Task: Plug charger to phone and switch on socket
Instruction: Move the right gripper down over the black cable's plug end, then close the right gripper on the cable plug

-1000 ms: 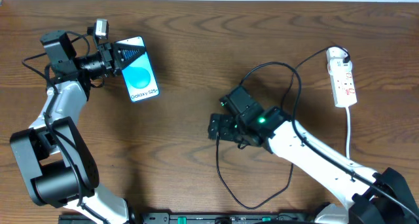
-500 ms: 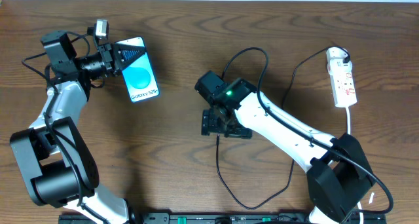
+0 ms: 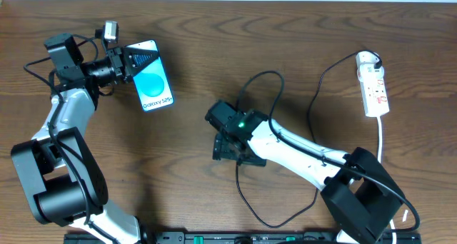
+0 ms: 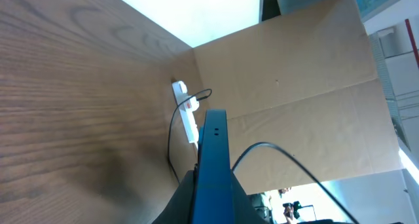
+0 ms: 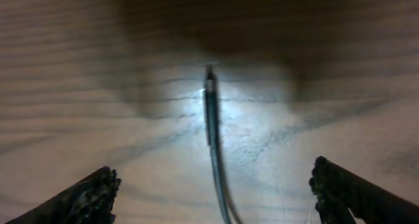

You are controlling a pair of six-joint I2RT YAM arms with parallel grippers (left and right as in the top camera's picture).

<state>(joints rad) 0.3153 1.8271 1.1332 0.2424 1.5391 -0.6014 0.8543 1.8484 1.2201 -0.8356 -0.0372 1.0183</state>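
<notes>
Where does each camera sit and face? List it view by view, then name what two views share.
Overhead: above the table, looking straight down; both arms show, left gripper shut on the phone, right gripper open.
Left wrist: looking along the phone's edge toward the power strip; its fingers show below.
Right wrist: looking down at the charger's plug tip between its fingertips.
Shared: power strip, overhead and left wrist.
</notes>
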